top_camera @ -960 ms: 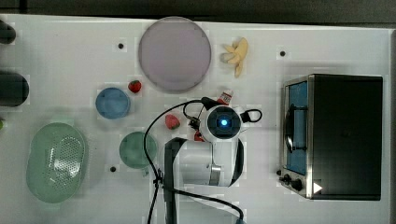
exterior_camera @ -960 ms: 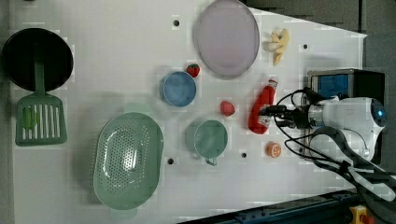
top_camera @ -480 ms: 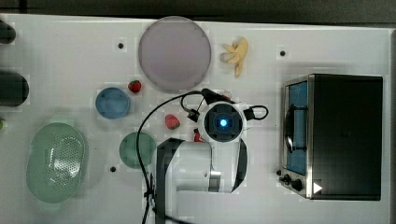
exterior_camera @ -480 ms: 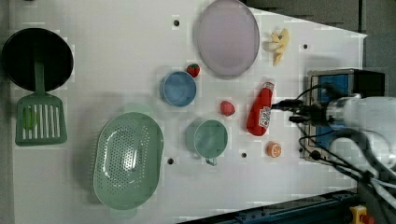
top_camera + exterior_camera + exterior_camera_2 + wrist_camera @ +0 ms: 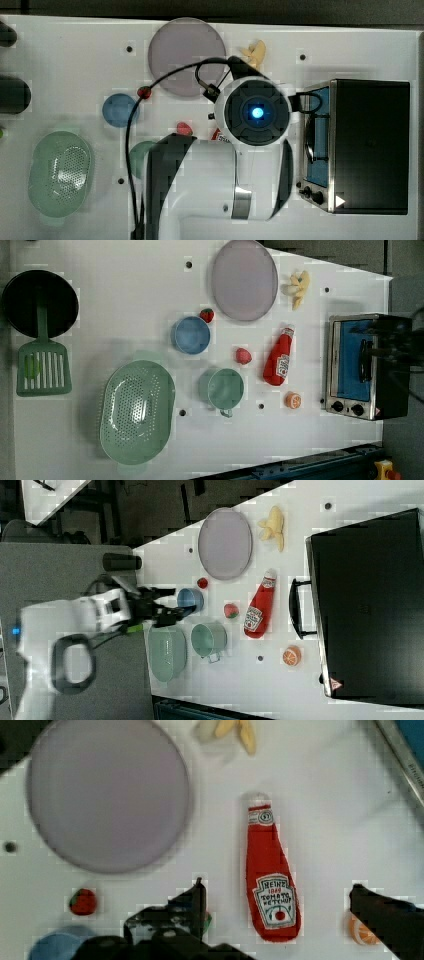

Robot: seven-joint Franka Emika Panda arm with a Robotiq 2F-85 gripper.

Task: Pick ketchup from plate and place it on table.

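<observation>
The ketchup [image 5: 279, 356] is a small red bottle lying flat on the white table [image 5: 125, 300], cap end toward the plate [image 5: 244, 279] and clear of its rim. The plate is pale mauve and bare. In the right view the ketchup [image 5: 260, 607] lies between the plate [image 5: 225, 542] and an orange slice. In the wrist view my gripper [image 5: 277, 887] is open high above the ketchup [image 5: 270, 880], one dark finger [image 5: 195, 902] on each side, touching nothing. In the top view the arm's wrist [image 5: 256, 112] covers most of the bottle.
A toaster oven [image 5: 362, 370] stands at the left view's right, next to the ketchup. An orange slice [image 5: 293, 400], a pink fruit [image 5: 243, 356], a green cup [image 5: 225, 388], a blue dish [image 5: 191, 335], a strawberry [image 5: 207, 315], a banana [image 5: 297, 284] and a green colander [image 5: 136, 412] lie around.
The arm has risen and drawn away from the ketchup toward the left view's right. The bottle stays lying on the table. The gripper has stayed open.
</observation>
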